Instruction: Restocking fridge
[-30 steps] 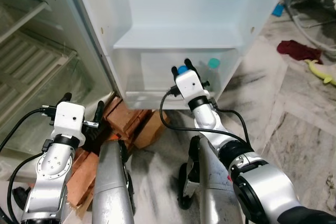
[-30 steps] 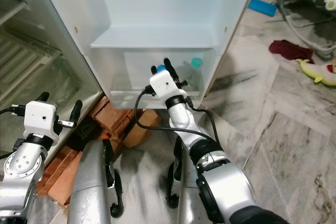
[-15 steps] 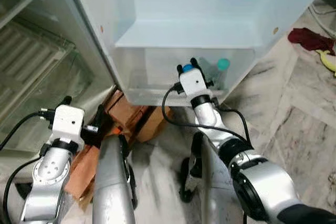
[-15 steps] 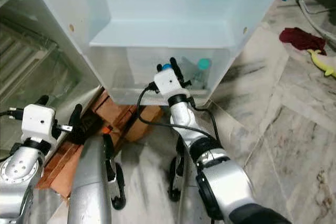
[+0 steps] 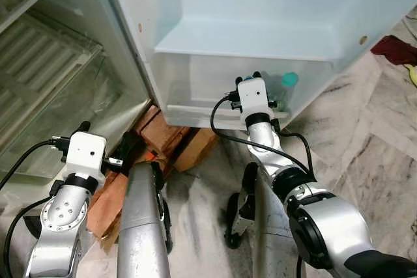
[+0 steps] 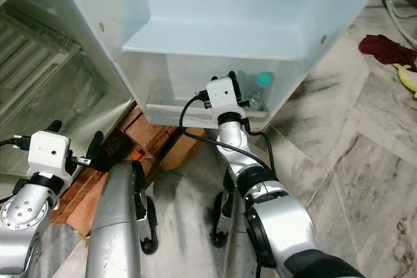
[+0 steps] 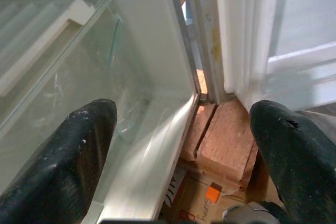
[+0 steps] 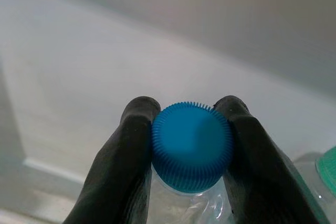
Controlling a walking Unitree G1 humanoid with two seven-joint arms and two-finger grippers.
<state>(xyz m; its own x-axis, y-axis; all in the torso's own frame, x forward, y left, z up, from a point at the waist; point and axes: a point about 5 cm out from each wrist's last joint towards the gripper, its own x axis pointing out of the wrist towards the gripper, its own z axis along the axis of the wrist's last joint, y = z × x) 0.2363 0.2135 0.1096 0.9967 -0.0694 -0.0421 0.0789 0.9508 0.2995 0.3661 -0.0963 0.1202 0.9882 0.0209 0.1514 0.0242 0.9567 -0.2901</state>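
R gripper [image 8: 192,129] jaws clamped on blue-capped bottle [image 8: 192,148] inside fridge door bin [image 5: 195,105]; teal-capped bottle [image 5: 288,80] beside. L gripper [image 7: 184,124] jaws wide, empty.

Door bin [image 5: 195,105] lies open left of the right gripper [image 8: 192,145]; a teal-capped bottle [image 5: 287,81] crowds its right, the shelf [image 5: 241,40] caps it overhead. Bricks [image 5: 166,136] crowd the floor below.
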